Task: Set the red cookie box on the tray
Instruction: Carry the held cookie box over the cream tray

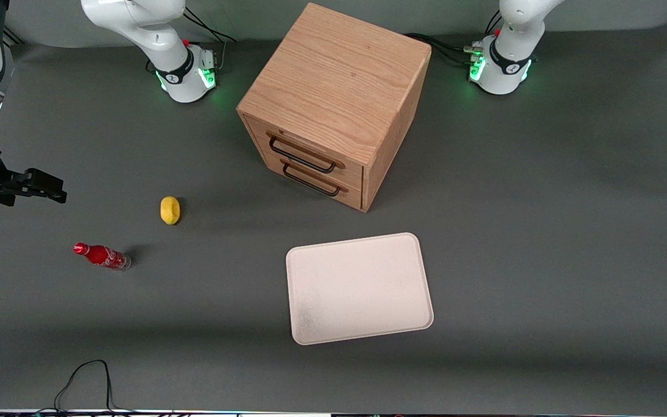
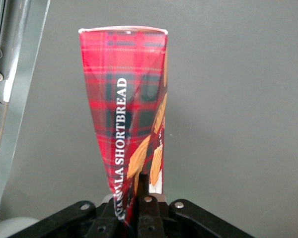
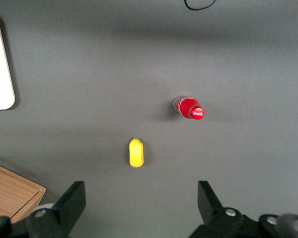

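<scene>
One view, the left wrist view, shows the red cookie box [image 2: 126, 114]; the front view does not show it. There the claw [image 2: 139, 208] is pinching the box's near end, and the box sticks straight out from the claw over the gray table [image 2: 238, 99]. The front view shows the tray [image 1: 359, 287] lying bare on the table, nearer the camera than the wooden drawer cabinet [image 1: 333, 104]. The claw itself does not show there.
</scene>
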`<state>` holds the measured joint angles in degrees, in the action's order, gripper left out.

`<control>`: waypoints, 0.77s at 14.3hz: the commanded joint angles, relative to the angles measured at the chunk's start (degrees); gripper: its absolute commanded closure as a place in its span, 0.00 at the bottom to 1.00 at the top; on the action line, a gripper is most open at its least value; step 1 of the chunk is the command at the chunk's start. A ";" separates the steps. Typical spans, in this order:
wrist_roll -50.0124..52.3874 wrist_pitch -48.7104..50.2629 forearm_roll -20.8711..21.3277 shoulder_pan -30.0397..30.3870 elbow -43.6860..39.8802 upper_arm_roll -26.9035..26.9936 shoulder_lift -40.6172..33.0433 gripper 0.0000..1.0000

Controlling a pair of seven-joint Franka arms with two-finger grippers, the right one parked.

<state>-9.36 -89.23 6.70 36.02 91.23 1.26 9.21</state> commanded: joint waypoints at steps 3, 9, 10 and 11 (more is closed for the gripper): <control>0.48 3.01 0.77 -3.13 -1.05 -0.38 -0.24 1.00; 10.05 4.60 -0.11 -16.30 -1.14 -1.79 1.25 1.00; 13.11 4.68 -0.20 -20.07 -1.84 -2.40 2.12 1.00; 17.67 4.51 -0.28 -23.76 -2.45 -2.75 2.91 1.00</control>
<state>1.47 -86.01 6.23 19.20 90.96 -1.61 10.46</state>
